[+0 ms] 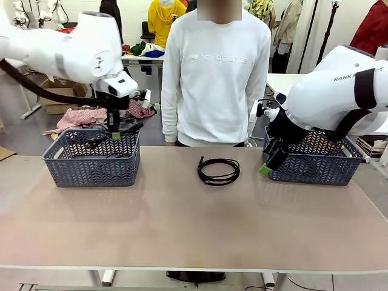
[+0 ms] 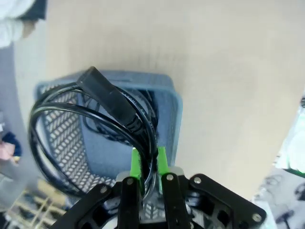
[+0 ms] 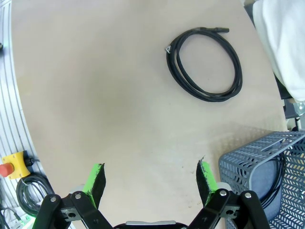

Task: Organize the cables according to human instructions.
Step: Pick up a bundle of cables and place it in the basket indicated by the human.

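1. Left gripper [image 2: 148, 162], closest in its wrist view: pads pinched tight on a held cable [image 2: 102, 90], whose coil and chunky plug hang over the left basket [image 2: 167, 109].
2. Right gripper [image 3: 150, 167]: jaws spread wide with nothing between them, above the bare table [image 3: 95, 86]. A loose cable [image 3: 214, 97] lies at 1 o'clock. The right basket [image 3: 257, 160] is at 4 o'clock, with a third cable [image 3: 282, 174] inside.
3. Writing: "new balance" across the white sweatshirt [image 1: 217, 59] of the person at 12 o'clock; "RANK" on the right arm [image 1: 339, 91].
4. The tabletop is beige. In the front view the baskets sit at 9 and 3 o'clock, and the loose cable lies flat near the centre, apart from both. Behind are clothes racks, a cardboard box [image 1: 60, 94] and heaped fabric.
5. The left arm [image 1: 60, 51] enters from 10 o'clock, its gripper pointing straight down. The right arm enters from 3 o'clock, its gripper tilted toward 7 o'clock beside its basket's near corner.
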